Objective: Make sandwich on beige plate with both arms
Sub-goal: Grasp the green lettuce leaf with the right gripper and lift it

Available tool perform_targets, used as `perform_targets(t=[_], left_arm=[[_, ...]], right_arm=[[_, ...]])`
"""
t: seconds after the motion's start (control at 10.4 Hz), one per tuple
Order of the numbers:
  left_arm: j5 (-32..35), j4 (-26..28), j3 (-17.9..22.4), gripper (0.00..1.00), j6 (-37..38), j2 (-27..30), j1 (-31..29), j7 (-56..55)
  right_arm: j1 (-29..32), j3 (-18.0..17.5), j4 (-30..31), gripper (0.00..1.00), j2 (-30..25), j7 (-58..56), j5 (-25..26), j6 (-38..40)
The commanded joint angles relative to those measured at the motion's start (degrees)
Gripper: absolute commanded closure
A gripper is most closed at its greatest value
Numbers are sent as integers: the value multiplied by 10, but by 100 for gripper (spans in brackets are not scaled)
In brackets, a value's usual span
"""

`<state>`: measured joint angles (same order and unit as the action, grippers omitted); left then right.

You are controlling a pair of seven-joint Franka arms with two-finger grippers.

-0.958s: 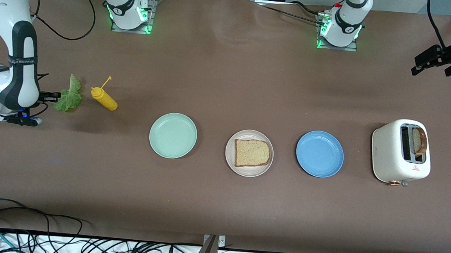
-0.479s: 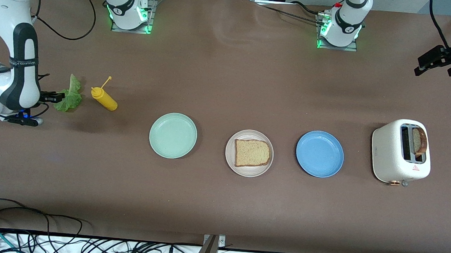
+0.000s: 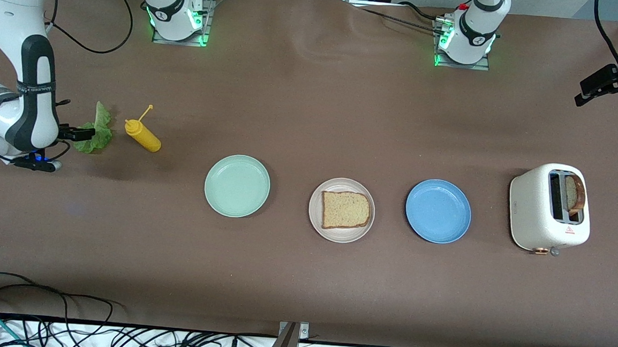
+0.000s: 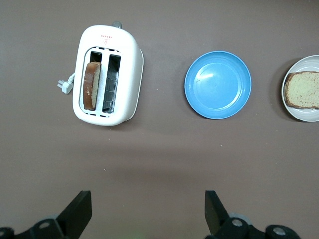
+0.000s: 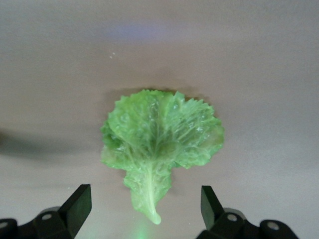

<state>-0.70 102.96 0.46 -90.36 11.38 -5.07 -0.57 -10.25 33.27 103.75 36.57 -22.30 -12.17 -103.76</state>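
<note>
Plate: round matte beige plate [image 3: 340, 230], mid tabletop, w/ one square brown bread slice [image 3: 344, 210].
Lettuce: frilly green leaf [image 5: 162, 144], flat.
Right pincer [image 5: 144, 211]: low over leaf stem, wide, empty.
Left pincer [image 4: 148, 211]: high, wide, over bare tabletop near white toaster [image 4: 107, 74].

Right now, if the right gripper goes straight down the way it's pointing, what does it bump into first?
Most likely the lettuce leaf. The right gripper hangs open just above it, fingers either side of the stem, nothing between. Its height is hard to judge.
</note>
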Motion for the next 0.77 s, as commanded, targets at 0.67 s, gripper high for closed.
perform_targets(t=[0.67], left_arm=[[19,-21,-8,0,12,-10,-3,-2]], right_arm=[[8,-4,32,1,43,2,-20,-44]])
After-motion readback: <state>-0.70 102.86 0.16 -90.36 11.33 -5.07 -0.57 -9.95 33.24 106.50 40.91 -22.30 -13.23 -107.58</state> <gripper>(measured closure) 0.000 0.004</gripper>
